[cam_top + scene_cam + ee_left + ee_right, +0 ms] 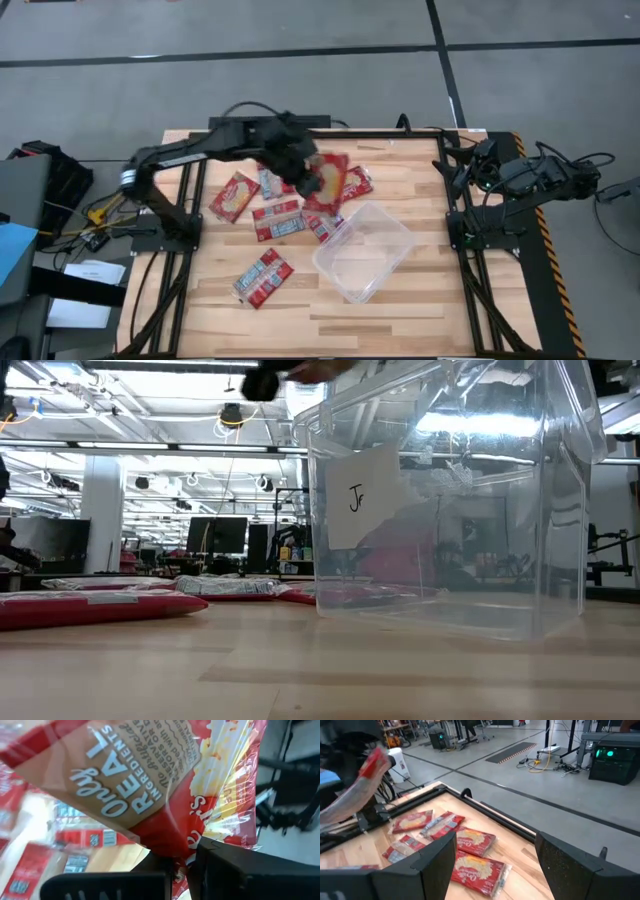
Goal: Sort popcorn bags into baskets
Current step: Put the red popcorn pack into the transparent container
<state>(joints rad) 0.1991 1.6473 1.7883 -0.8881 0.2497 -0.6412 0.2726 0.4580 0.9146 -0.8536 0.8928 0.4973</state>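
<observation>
My left gripper [300, 165] is over the far middle of the table, shut on a red popcorn bag [325, 185], which fills the left wrist view [150, 780]. The clear plastic tub [365, 250] stands on its base right of centre, nearer than the gripper; the low view shows it empty, with a paper label [360, 495]. Several more red bags lie flat on the wood: one at the left [235, 195], one at the middle [275, 220], one near the front [262, 277], one at the far side [355, 180]. My right gripper [495, 865] waits open and empty at the table's right edge [480, 170]. My left gripper pinches the bag by one end [172, 857] between its two fingers [220, 865]. The rest of the bag stands out past the fingertips. In the right wrist view the bag [360, 780] is tilted and lifted clear of the table and of the other bags.
The table is a wooden top with black rails along its left and right sides [455, 215]. A strip of bare wood [330, 320] runs along the near edge in front of the tub. The room beyond the far edge holds floor, cables and equipment.
</observation>
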